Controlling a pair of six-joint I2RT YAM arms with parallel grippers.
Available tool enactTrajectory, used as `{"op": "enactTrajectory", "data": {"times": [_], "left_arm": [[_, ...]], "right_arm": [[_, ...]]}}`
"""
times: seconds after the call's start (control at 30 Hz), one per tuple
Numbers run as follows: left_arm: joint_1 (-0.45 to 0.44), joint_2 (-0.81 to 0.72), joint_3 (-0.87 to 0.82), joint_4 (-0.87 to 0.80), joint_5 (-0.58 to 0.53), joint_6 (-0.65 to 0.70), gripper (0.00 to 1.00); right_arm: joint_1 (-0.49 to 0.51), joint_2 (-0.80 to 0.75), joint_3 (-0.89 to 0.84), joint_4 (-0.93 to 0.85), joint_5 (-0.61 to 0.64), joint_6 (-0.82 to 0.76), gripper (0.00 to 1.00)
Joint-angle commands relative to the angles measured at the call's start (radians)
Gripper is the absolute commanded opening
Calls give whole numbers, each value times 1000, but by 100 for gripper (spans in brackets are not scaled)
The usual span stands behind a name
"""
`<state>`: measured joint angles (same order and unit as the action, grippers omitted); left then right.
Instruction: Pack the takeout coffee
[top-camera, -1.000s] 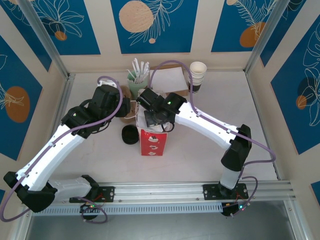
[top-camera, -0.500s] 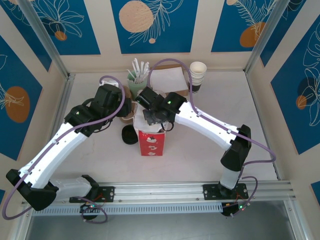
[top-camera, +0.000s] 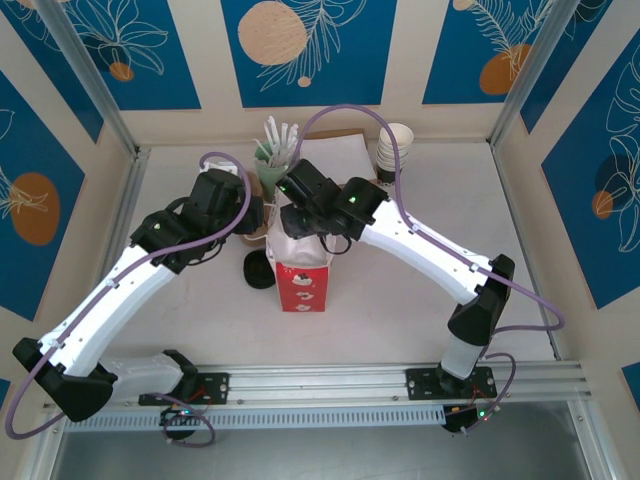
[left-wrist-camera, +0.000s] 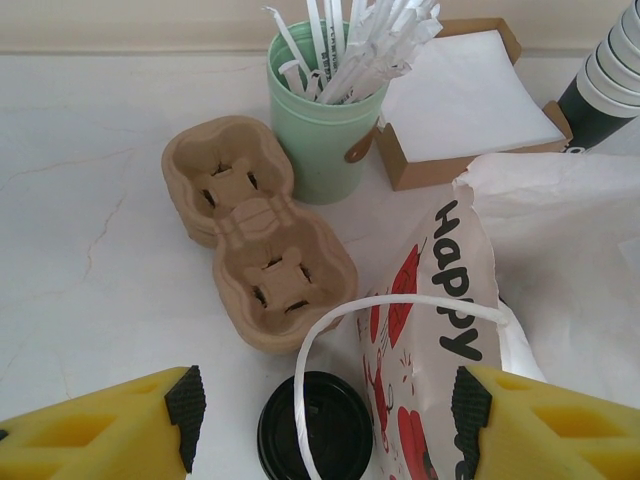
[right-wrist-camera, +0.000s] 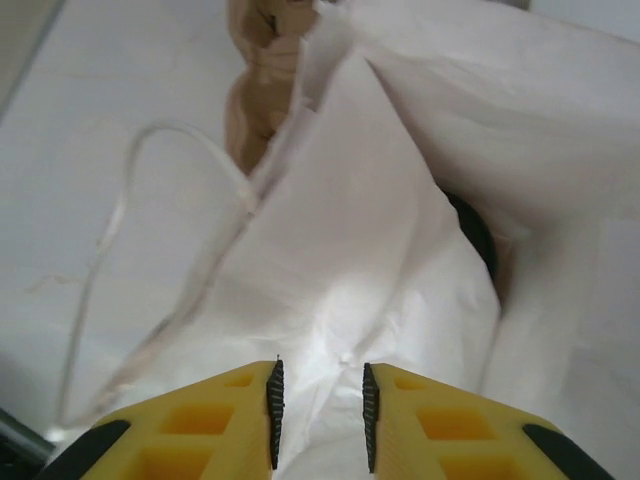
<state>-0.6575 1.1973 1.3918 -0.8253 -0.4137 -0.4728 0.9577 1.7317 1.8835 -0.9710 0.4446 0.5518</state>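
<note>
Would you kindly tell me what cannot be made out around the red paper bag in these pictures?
Top external: red paper bag, mouth and contents covered by the right gripper.
Right wrist: a dark sliver behind white bag folds, too little showing to identify.
Left wrist: round black plastic lid cut by bottom edge; stacked paper cups cut by right edge.

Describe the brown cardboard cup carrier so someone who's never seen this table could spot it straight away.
Start at the red paper bag mid-table. Just behind it stands a mint-green cup of white sticks; the cup carrier lies flat on the tabletop between that cup and a loose black lid. It's the only tan moulded-pulp piece, with two empty wells.
</note>
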Motion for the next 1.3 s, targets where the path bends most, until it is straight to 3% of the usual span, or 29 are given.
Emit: {"op": "enactTrajectory", "data": {"times": [0.0, 0.33, 0.67, 1.27], "left_arm": [[14, -27, -16, 14, 10, -17, 68], [23, -56, -42, 17, 3, -19, 68], [32, -53, -56, 25, 12, -20, 68], [67, -62, -25, 83, -24, 30, 73]], "right_arm": [[-18, -18, -20, 95, -95, 0, 29], [-59, 64, -70, 148, -151, 24, 28], [-64, 91, -109, 119, -114, 26, 27], [-84, -101, 66, 82, -137, -87, 32]]}}
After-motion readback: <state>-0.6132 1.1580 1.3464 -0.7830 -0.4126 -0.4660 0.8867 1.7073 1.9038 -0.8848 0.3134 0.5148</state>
